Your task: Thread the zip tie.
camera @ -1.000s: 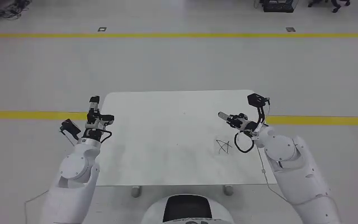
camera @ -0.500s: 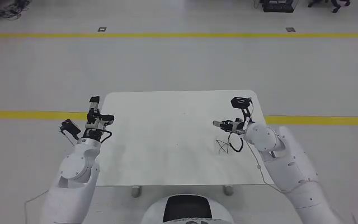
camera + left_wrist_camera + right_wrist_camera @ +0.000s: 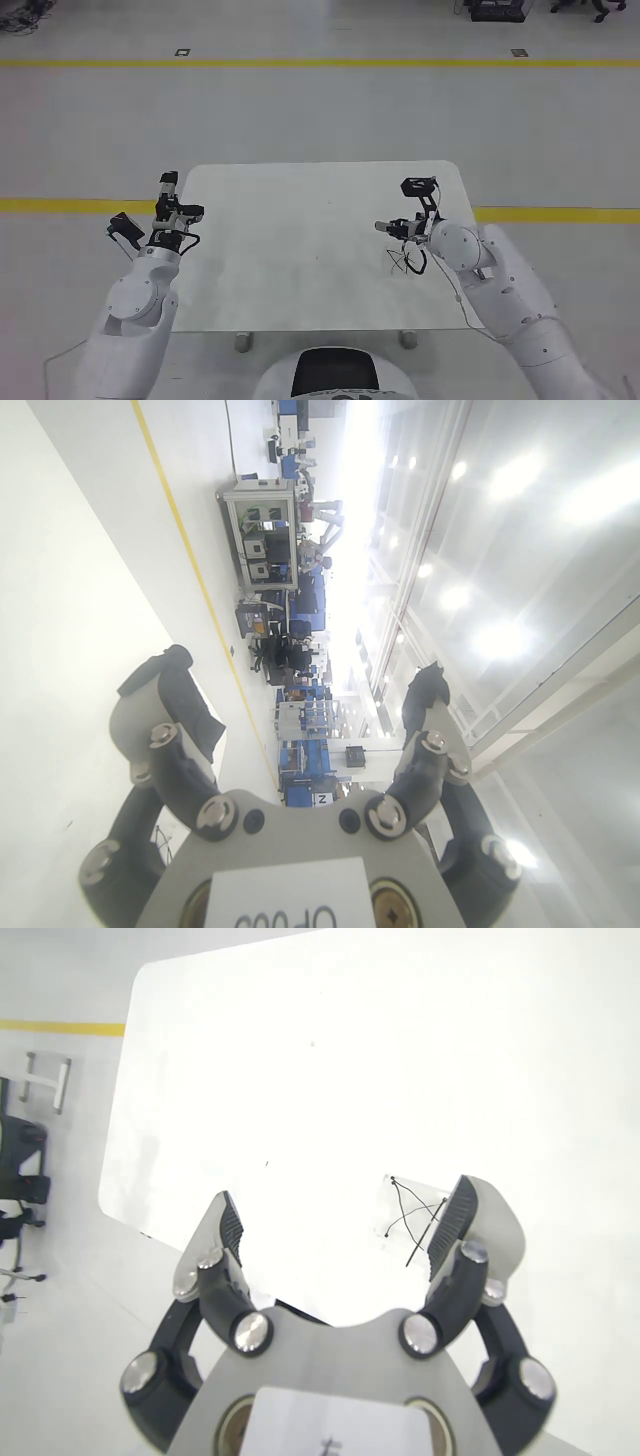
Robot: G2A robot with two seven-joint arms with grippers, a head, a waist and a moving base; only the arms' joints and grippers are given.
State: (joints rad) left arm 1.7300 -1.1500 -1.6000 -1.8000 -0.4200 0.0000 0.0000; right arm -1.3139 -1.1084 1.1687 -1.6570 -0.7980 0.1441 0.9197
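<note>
I have the white tabletop [image 3: 300, 240] in front of me, rounded at the corners. My left hand [image 3: 167, 183] sits just off the tabletop's left edge, tipped up toward the room. In its wrist view the left hand [image 3: 300, 665] has its fingers spread wide with nothing between them. My right hand [image 3: 384, 227] hovers over the right part of the tabletop, pointing toward the middle. In its own wrist view the right hand [image 3: 345, 1193] is also wide apart and empty. The zip ties [image 3: 400, 262] are thin black strips lying crossed in a small loose heap on the tabletop, just beside the right hand on the side nearer me and not touching it. From the right wrist the zip ties [image 3: 415, 1218] show partly behind one ribbed finger pad [image 3: 450, 1223].
</note>
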